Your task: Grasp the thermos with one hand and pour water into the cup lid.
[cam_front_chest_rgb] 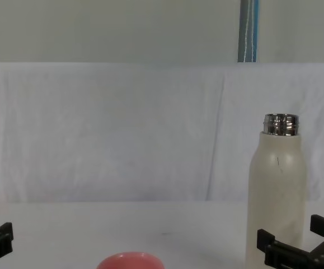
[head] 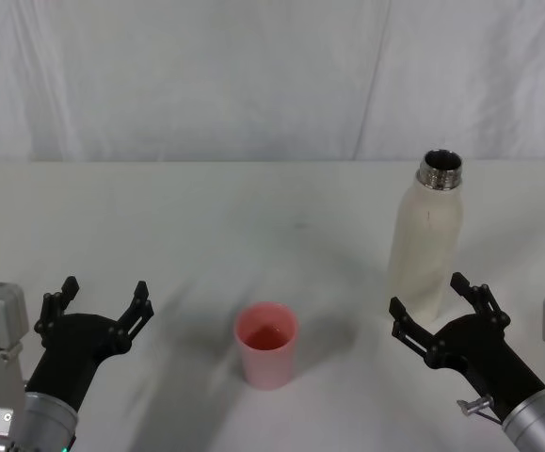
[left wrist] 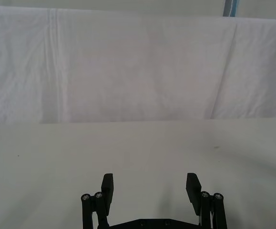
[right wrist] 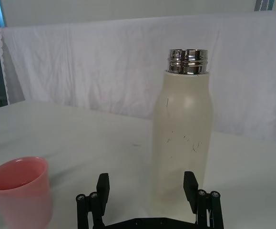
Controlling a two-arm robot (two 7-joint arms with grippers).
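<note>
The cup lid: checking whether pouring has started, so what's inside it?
The cup lid shows only a pink interior; whether water is in it cannot be told. The thermos stands upright, uncapped.

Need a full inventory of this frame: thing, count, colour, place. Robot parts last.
thermos: 1, cream-white with an open steel neck, upright on the table's right side, just beyond the right gripper.
cup lid: 1, salmon-pink, upright near the table's front centre, left of the thermos and apart from it.
table: 1, white, under everything.
backdrop cloth: 1, white, wrinkled, behind the table.
left gripper: 1, black, open, front left over the table, holding nothing.
right gripper: 1, black, open, front right, fingers spread just in front of the thermos base, not closed on it.
</note>
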